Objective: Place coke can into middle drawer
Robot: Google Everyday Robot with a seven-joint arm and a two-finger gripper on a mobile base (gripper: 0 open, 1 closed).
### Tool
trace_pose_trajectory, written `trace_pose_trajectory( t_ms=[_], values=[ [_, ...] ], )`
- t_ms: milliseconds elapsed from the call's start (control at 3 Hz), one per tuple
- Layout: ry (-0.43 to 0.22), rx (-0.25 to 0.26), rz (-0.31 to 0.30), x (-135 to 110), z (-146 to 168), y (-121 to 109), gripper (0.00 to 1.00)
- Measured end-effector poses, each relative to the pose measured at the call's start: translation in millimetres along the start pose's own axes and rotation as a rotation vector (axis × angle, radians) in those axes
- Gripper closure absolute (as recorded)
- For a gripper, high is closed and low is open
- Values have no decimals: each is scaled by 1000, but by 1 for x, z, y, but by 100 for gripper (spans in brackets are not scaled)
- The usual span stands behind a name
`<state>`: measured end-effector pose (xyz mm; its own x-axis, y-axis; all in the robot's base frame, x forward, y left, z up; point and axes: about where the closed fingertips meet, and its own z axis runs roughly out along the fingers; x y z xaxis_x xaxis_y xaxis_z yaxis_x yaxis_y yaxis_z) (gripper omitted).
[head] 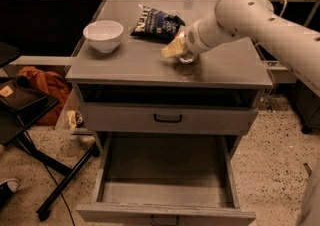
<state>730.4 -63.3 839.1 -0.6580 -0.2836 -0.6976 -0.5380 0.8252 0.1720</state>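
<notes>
My gripper (175, 50), with pale yellow fingers (171, 51), is over the middle of the cabinet top, just below the chip bag. It is closing around the coke can (187, 59). Only the can's silver end and a sliver of red show under the wrist, just above the surface. The middle drawer (165, 172) is pulled wide open below the cabinet front. Its grey floor is bare and its small dark handle sits at the bottom edge of the view.
A dark blue chip bag (157, 22) and a white bowl (103, 35) lie on the grey cabinet top (125, 65). A shut upper drawer front with a black curved handle (167, 118) is above the open drawer. A stand and orange cloth (42, 87) are left.
</notes>
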Motion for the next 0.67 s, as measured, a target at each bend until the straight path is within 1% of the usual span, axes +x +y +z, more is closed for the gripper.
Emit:
trace_pose_trajectory(
  t_ms=[333, 667],
  values=[
    [0, 1, 0, -2, -3, 0, 66],
    [-4, 51, 5, 2, -14, -7, 89]
  ],
)
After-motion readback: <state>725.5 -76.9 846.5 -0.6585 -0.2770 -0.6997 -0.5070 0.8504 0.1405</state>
